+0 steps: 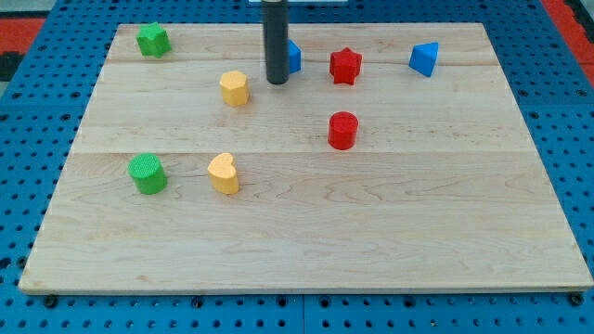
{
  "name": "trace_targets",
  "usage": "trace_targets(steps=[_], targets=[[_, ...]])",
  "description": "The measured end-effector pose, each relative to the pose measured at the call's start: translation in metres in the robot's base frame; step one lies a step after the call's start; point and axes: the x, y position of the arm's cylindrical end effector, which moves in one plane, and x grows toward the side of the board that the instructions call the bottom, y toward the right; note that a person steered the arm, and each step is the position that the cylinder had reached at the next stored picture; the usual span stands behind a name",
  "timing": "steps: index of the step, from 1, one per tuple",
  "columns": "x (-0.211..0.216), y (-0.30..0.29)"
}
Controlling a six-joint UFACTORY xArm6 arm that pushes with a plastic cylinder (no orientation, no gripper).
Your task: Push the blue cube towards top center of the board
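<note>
- My tip (277,82) rests on the table (306,232) near the middle of its top edge; the dark rod rises straight up from it and leaves the view at the top.
- There are no jaws on this arm, only the rod, and it has hold of nothing.
- The blue cube (293,57) sits just beside the rod on the view's right, partly hidden behind it; I cannot tell whether they touch.
- A red star-shaped block (345,66) lies near the cube's right, and a second blue block (424,58) lies toward the top right corner.
- A yellow block (235,88) lies just left of my tip.
- A red cylinder (342,130) stands near the table's centre.
- A green block (153,40) sits in the top left corner.
- A green cylinder (147,173) and a yellow heart-shaped block (224,173) lie toward the left edge, below the middle.
</note>
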Motion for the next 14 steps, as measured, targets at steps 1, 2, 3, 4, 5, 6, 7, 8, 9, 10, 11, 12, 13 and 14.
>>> trace_targets(steps=[1,2,3,4,5,6,7,8,9,10,11,12,13,14], targets=[[-0.017,-0.018],[-0.043,-0.006],[-0.06,-0.001],[-0.027,-0.01],[0.001,-0.007],[-0.005,0.001],[-0.025,0.002],[-0.038,0.002],[-0.053,0.002],[-0.038,-0.018],[0.004,-0.009],[0.018,0.02],[0.01,0.046],[-0.006,0.064]])
